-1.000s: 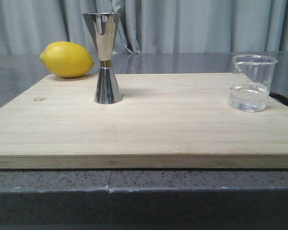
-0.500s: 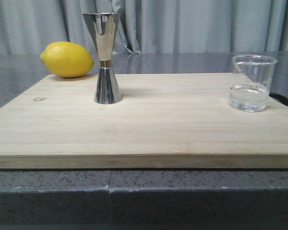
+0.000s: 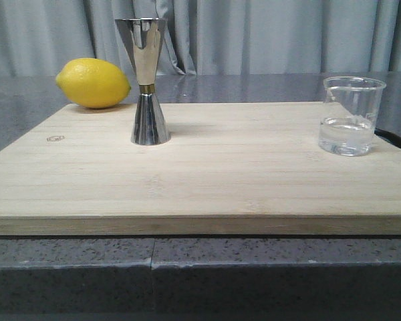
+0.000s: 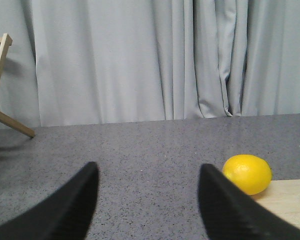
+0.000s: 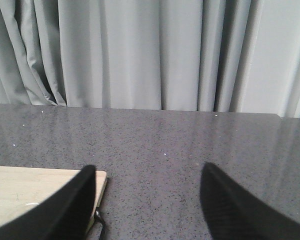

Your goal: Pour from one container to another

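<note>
Nothing poured yet: we've got the beaker (image 3: 351,116) w/ water at the board's (image 3: 207,174) right end, jigger (image 3: 144,80) well apart near its left. Left gripper (image 4: 146,200) & right gripper (image 5: 147,202) both spread, empty, not at either vessel.

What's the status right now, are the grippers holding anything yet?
Left gripper open, empty. Right gripper open, empty. Beaker with liquid and jigger upright, apart on board, untouched. Lemon behind jigger, not in the way.
</note>
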